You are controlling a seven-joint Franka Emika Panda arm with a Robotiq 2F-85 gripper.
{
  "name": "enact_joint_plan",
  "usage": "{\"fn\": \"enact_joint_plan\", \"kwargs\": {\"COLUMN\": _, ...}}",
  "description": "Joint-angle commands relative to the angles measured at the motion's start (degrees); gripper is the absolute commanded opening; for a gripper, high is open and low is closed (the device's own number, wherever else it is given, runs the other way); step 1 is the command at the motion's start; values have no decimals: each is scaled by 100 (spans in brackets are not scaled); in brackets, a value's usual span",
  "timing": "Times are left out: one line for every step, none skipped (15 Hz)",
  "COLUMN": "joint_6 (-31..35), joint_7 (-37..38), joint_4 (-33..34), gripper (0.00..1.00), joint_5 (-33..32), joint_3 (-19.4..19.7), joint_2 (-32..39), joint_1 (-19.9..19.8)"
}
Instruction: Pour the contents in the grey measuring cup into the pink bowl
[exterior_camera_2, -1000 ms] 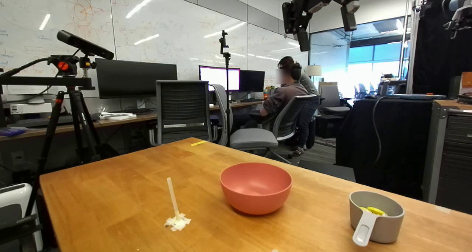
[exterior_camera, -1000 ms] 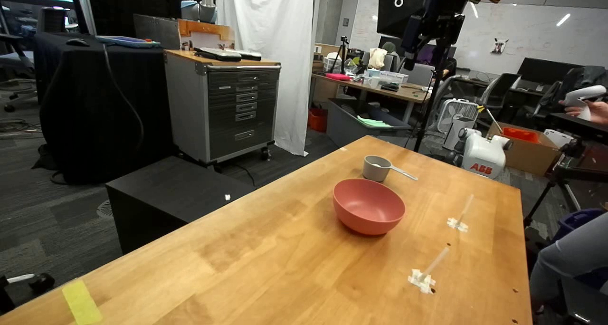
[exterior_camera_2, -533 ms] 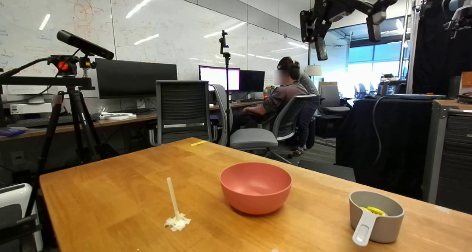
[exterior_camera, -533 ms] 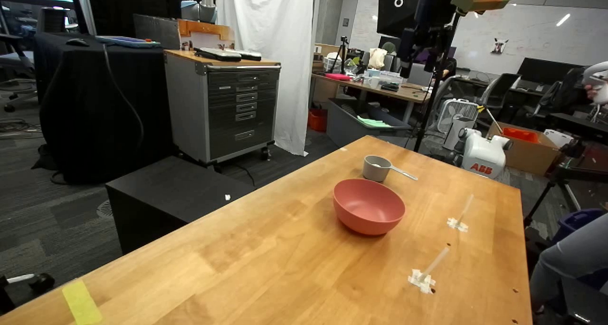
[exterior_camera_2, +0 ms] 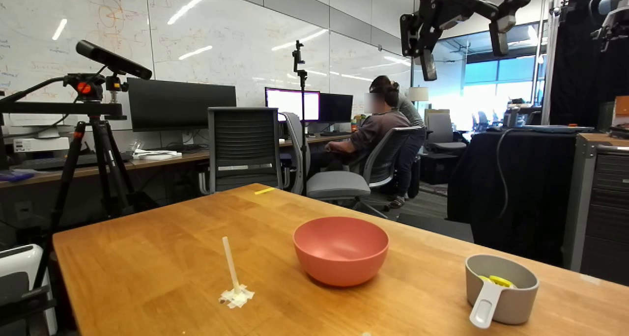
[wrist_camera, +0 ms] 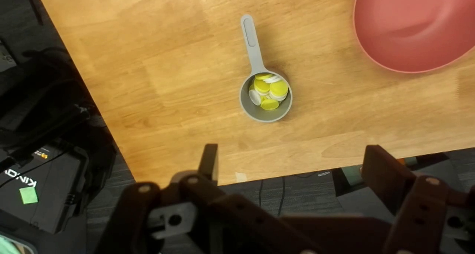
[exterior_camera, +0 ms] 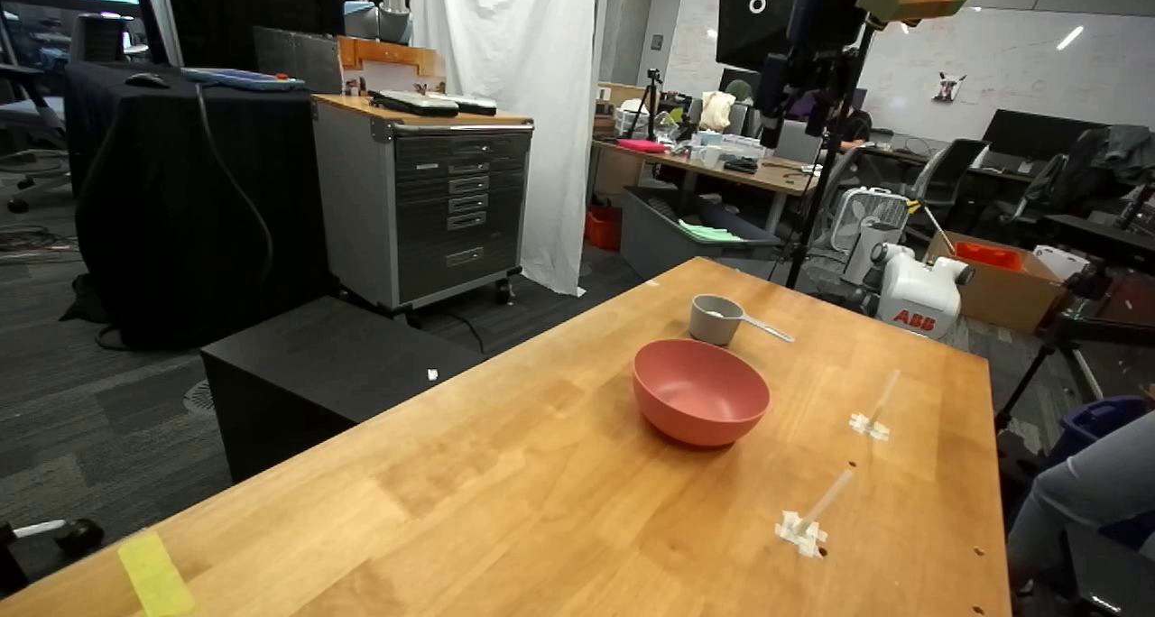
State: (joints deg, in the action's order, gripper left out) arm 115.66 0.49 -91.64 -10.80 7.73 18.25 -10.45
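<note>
Wide and empty, the hand (wrist_camera: 292,149) hangs high over the worktop (wrist_camera: 178,90), the grey measuring cup (exterior_camera_2: 510,305) of yellow-and-white discs (wrist_camera: 262,86) below — handle (wrist_camera: 253,48) nearly square to the hand's spread, pink bowl (exterior_camera_2: 341,268) nearby.

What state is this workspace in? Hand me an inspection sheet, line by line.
Surface: wooden tabletop, yellow tape strip near one end.
Job's things: grey measuring cup, upright, holding yellow and white discs; pink bowl, upright, apart from the cup.
Clutter: two pale sticks with white tape at their bases.
Gripper: open, raised above the tabletop, holding nothing.
Cables: one cable hangs down a black cloth, off the tabletop.
Surroundings: a leg in jeans just past the tabletop's edge; two people farther off; a drawer cabinet.
</note>
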Motion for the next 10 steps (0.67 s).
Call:
{"fn": "enact_joint_plan", "kwargs": {"joint_6": -63, "joint_7": -319, "joint_4": 127, "gripper": 100, "joint_5": -71, "joint_3": 70, "joint_2": 43, "joint_1": -5}}
{"fn": "enact_joint_plan", "kwargs": {"joint_6": -49, "joint_7": -425, "joint_4": 147, "gripper": 100, "joint_5": -71, "joint_3": 72, "joint_2": 90, "joint_1": -24}}
{"fn": "enact_joint_plan", "kwargs": {"joint_6": -44, "joint_7": -497, "joint_4": 187, "gripper": 100, "joint_5": -86, "joint_3": 85, "joint_2": 181, "joint_1": -37}}
{"fn": "enact_joint_plan", "kwargs": {"joint_6": -29, "joint_7": -585, "joint_4": 195, "gripper": 100, "joint_5": -65, "joint_3": 85, "joint_2": 240, "joint_1": -57}}
{"fn": "enact_joint_plan", "kwargs": {"joint_6": 20, "joint_7": -654, "joint_4": 197, "gripper": 100, "joint_5": -48, "joint_3": 91, "joint_2": 339, "joint_1": -85}}
{"fn": "enact_joint_plan", "kwargs": {"joint_6": 39, "joint_7": -726, "joint_4": 203, "gripper": 100, "joint_5": -43, "joint_3": 95, "joint_2": 420, "joint_1": -110}}
{"fn": "enact_joint_plan", "kwargs": {"joint_6": 73, "joint_7": -753, "joint_4": 212, "gripper": 100, "joint_5": -51, "joint_3": 104, "joint_2": 524, "joint_1": -133}}
{"fn": "enact_joint_plan", "kwargs": {"joint_6": 139, "joint_7": -743, "joint_4": 218, "gripper": 100, "joint_5": -62, "joint_3": 120, "joint_2": 626, "joint_1": -154}}
{"fn": "enact_joint_plan", "kwargs": {"joint_6": 192, "joint_7": -748, "joint_4": 232, "gripper": 100, "joint_5": -65, "joint_3": 134, "joint_2": 736, "joint_1": -180}}
{"fn": "enact_joint_plan", "kwargs": {"joint_6": 229, "joint_7": -758, "joint_4": 240, "gripper": 100, "joint_5": -64, "joint_3": 144, "joint_2": 833, "joint_1": -205}}
